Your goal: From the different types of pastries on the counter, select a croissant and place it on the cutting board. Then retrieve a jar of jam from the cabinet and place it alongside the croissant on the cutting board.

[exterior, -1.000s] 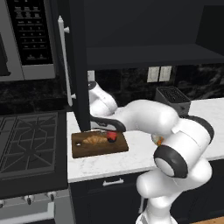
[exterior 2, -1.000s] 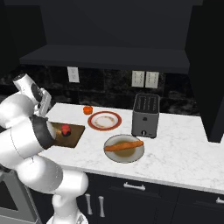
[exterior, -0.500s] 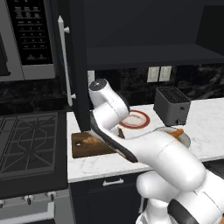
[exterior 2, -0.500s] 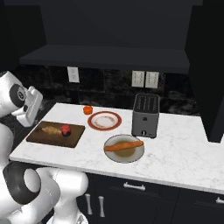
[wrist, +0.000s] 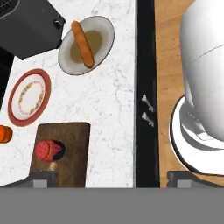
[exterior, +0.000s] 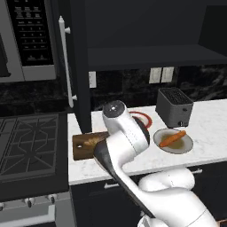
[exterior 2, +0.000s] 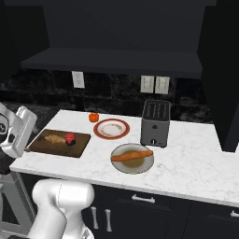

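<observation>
Your tool point(wrist: 111, 177), jaws wide and empty, hangs high over the worktop's point(wrist: 111, 109) front edge, above the small red-topped jam jar point(wrist: 47, 150) and tan croissant point(exterior 2: 54, 138) lying together on the dark brown wooden cutting board point(wrist: 76, 148).

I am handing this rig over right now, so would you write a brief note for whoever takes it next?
Gripper: open, holding nothing, up above the counter.
Croissant: lying on the cutting board.
Jar of jam: on the board right beside the croissant.
Stick pastry: on its plate, untouched.
Cabinet door: standing open.
Done: both items are on the board.
Left: nothing of the task itself; perhaps shut the door.
</observation>
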### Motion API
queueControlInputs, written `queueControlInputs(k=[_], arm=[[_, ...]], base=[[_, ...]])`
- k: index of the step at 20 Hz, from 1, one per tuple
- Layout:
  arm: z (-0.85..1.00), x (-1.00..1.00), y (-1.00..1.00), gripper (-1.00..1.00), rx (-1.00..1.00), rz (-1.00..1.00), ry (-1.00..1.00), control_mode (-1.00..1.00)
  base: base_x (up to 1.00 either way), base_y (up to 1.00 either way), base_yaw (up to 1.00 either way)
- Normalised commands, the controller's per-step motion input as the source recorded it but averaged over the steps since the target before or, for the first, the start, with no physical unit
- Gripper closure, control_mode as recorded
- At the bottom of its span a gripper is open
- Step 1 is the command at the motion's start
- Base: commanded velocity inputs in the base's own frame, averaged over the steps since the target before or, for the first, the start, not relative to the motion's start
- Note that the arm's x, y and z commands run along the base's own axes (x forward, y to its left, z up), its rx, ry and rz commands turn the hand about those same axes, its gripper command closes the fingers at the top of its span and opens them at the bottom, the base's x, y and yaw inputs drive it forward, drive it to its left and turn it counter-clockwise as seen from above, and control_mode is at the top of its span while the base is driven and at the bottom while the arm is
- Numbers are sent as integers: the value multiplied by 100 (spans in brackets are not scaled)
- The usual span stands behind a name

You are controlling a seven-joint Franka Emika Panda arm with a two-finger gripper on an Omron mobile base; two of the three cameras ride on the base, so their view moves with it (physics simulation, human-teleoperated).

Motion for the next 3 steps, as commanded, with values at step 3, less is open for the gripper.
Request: queueControlInputs(k=[3], arm=[[-4,-100,-2,-100,0,-10,0,-100]], base=[[0,0,0]])
